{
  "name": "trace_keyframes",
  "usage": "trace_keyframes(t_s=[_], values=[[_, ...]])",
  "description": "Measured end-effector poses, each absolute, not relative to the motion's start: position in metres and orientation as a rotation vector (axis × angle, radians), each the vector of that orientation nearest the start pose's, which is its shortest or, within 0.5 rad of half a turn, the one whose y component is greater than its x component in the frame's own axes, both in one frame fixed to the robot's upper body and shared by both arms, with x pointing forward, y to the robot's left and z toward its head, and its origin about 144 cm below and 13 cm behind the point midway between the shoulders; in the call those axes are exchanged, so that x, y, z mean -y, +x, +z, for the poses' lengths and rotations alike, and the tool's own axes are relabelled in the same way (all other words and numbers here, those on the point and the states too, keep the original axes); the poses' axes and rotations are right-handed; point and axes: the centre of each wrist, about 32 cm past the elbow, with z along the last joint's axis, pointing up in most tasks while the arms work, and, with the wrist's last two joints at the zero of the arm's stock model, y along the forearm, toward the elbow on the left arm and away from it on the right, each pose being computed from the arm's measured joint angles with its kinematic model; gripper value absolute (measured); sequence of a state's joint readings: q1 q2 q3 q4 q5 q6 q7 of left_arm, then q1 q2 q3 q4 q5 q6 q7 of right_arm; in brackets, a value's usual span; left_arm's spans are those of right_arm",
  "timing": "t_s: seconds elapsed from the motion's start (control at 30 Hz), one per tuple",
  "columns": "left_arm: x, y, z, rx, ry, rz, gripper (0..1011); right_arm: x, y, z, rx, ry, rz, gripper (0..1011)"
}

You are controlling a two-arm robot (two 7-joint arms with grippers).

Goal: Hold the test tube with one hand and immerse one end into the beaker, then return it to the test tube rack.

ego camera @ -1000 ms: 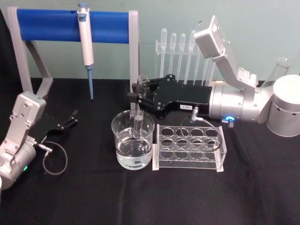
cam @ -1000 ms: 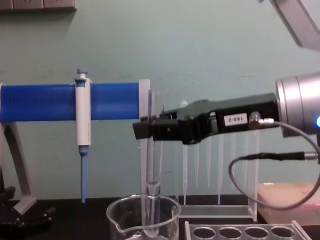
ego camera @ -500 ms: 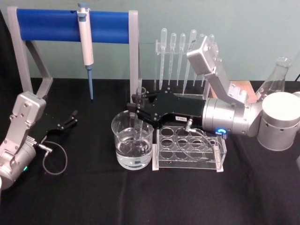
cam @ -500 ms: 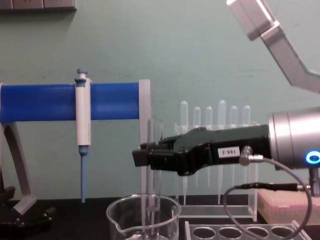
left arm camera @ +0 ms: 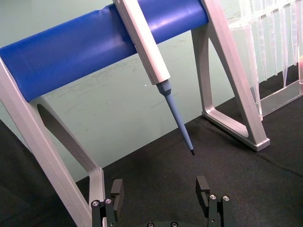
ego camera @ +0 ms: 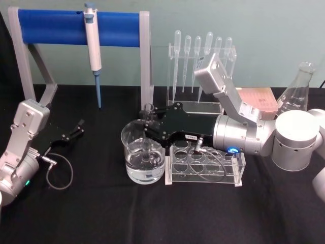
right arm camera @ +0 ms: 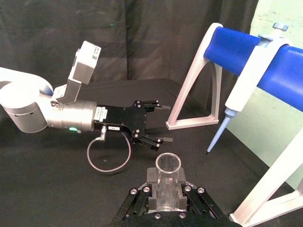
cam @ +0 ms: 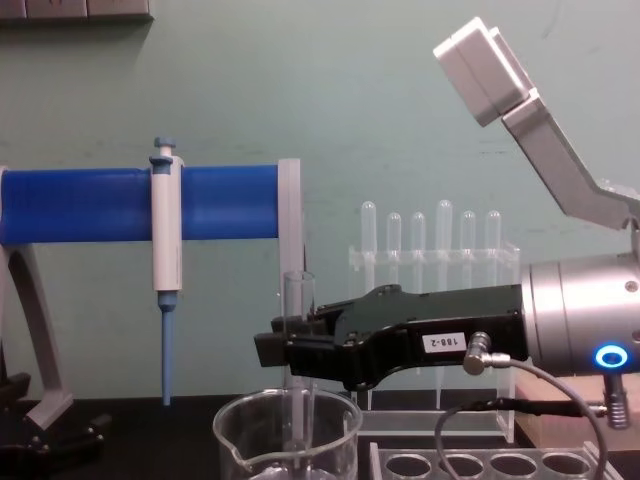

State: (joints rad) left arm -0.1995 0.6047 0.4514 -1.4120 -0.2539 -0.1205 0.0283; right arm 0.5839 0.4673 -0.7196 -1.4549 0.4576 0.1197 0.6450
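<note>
The test tube (ego camera: 148, 118) stands upright, and its lower end reaches down inside the beaker (ego camera: 133, 161), which holds clear liquid. My right gripper (ego camera: 149, 130) is shut on the tube's upper part, just above the beaker's rim. From the chest, the tube's rim (cam: 298, 290) sticks up above my right gripper (cam: 282, 348), over the beaker (cam: 240, 440). The right wrist view looks down the clamped test tube (right arm camera: 168, 183). My left gripper (ego camera: 77, 129) rests open on the black table at the left, with its fingers (left arm camera: 116, 191) spread and nothing between them.
A clear tube rack (ego camera: 205, 163) stands right beside the beaker, under my right arm. Behind are a blue-barred stand (ego camera: 56, 26) with a hanging pipette (ego camera: 93, 47), a rack of plastic pipettes (ego camera: 201, 53), a pink box (ego camera: 258, 99) and a conical flask (ego camera: 296, 87).
My right gripper has come down and slightly forward with the test tube, sinking the tube's lower end deeper into the beaker. The left arm has stayed still.
</note>
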Motion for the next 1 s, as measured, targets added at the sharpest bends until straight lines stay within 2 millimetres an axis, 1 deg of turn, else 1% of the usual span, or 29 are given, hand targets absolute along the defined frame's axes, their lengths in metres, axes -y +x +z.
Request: trace_keyframes(t_s=[0.2,0.6,1.0], values=[[-0.310,0.489,1.140,0.285,0.304,1.248,1000,0.188,0.555,1.240,0.155,-0.220,-0.390,225],[-0.310,0.489,1.140,0.285,0.304,1.248,1000,0.184,0.553,1.232,0.174,-0.224,-0.385,224],[-0.310,0.489,1.140,0.285,0.304,1.248,1000,0.184,0.553,1.230,0.166,-0.239,-0.390,225]])
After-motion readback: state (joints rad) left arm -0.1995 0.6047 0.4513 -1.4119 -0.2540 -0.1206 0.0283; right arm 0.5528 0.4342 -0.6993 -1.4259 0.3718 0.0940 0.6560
